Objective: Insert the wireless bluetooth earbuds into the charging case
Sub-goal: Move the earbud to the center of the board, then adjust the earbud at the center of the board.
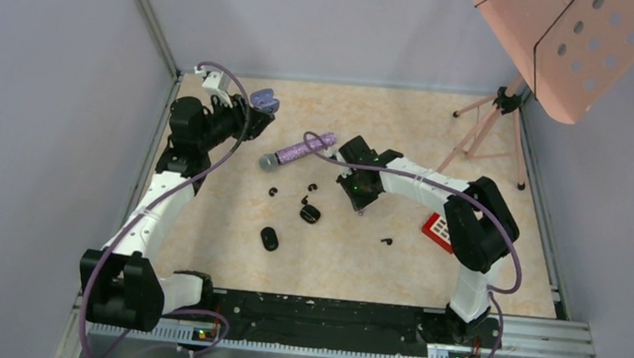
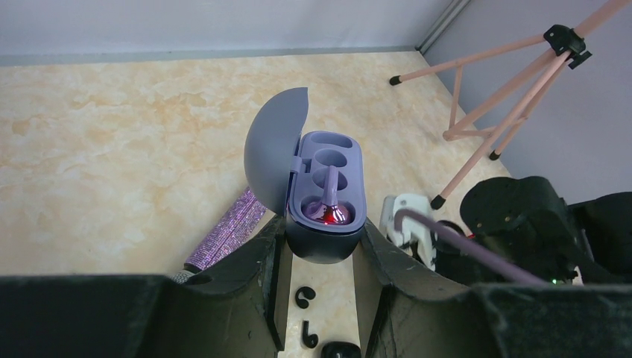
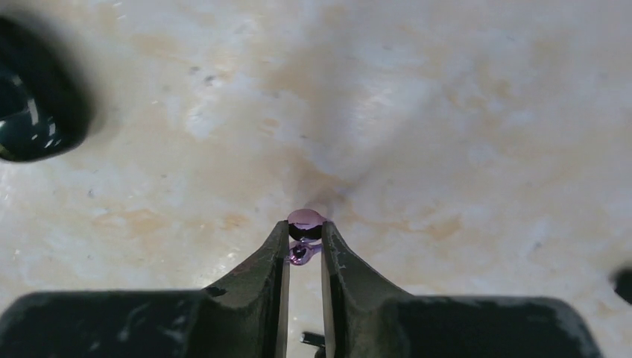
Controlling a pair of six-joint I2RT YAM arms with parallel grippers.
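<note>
Top external view counts two lilac earbuds, four black earbuds [image 1: 273,191] scattered mid-table, two black oval cases [image 1: 269,238], one lilac charging case [image 1: 264,99], one purple glitter microphone [image 1: 298,152], one red object [image 1: 437,230] and one pink music stand [image 1: 513,110] on the marbled table [image 1: 358,262]. Held above the far left corner, the lilac charging case sits clenched between the fingers of the left tool [image 2: 324,240], mouth upward, with its long axis running away from the wrist camera and its lid swung open and standing on the left side. Of its wells, the nearest carries the seated lilac earbud [image 2: 328,209], stem pointing along the case away from the tool, a red light glowing at its base. Close to the table at mid-table, the right tool [image 3: 305,235] has its tips pinched on the second lilac earbud [image 3: 305,220], rounded lilac end facing away from the camera, a darker part tucked between the pads. From its base the left arm stretches far forward and bends inward at the wrist; the right arm folds at its elbow by the table's right side and reaches leftward, its tool aimed down.
</note>
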